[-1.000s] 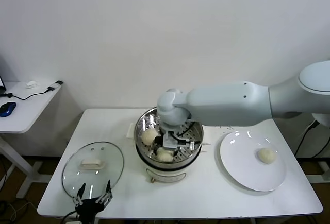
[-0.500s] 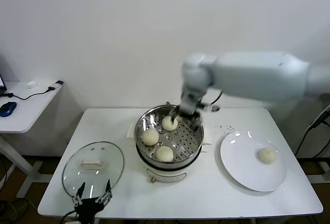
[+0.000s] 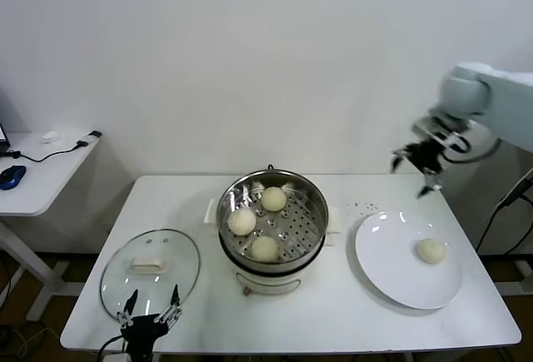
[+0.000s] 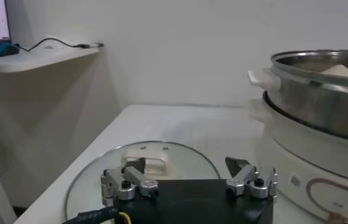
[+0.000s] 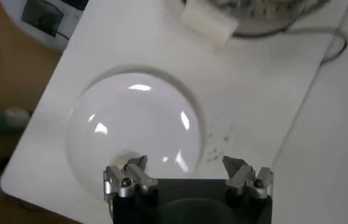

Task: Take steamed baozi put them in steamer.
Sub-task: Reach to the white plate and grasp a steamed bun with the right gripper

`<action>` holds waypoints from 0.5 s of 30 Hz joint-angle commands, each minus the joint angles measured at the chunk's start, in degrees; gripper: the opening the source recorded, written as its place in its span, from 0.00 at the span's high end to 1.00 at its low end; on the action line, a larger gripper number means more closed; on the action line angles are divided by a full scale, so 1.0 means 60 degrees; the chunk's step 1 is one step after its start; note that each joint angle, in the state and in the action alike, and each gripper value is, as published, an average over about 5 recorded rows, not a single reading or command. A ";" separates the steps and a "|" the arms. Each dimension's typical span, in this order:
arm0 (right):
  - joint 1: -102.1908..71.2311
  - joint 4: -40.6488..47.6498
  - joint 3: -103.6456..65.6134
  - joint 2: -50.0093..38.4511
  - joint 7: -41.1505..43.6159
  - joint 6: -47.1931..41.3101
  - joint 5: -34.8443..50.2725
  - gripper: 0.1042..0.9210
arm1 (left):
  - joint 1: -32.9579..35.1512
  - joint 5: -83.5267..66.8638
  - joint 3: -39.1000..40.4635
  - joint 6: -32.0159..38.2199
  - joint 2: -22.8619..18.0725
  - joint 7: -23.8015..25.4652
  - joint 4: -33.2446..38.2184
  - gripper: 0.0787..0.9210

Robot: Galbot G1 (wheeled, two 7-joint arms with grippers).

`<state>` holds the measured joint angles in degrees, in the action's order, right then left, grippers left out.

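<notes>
Right pincer (image 3: 418, 172) spread, empty | above plate (image 3: 391, 270) | baozi (image 3: 430, 250) round

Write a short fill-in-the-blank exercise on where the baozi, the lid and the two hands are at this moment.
1. The steamer holds ____ baozi on its perforated tray.
2. The last baozi lies on the white ____.
3. The glass lid lies flat on the table, in front of the open ____ hand.
4. The right hand hangs open and ____ above the table, near the plate.

Missing words: three; plate; left; empty
</notes>
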<state>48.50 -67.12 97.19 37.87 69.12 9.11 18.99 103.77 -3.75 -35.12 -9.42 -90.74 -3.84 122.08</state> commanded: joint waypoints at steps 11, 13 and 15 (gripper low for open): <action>-0.5953 0.1417 -0.4543 -0.1604 -0.0952 -0.0929 -0.1967 0.12 | 0.0032 0.0179 -0.0015 -0.0035 -0.0176 -0.0031 -0.0143 0.12; -0.6354 0.1385 -0.4938 -0.1579 -0.1082 -0.1069 -0.2120 0.12 | 0.0064 0.0198 -0.0009 -0.0025 -0.0195 -0.0035 -0.0148 0.12; -0.6651 0.1430 -0.5255 -0.1515 -0.1238 -0.1220 -0.2268 0.12 | 0.0098 0.0208 -0.0007 -0.0011 -0.0198 -0.0038 -0.0144 0.12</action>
<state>23.88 -60.74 78.84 30.86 64.43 4.64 9.90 104.10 -2.71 -35.19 -9.59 -91.82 -4.02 121.33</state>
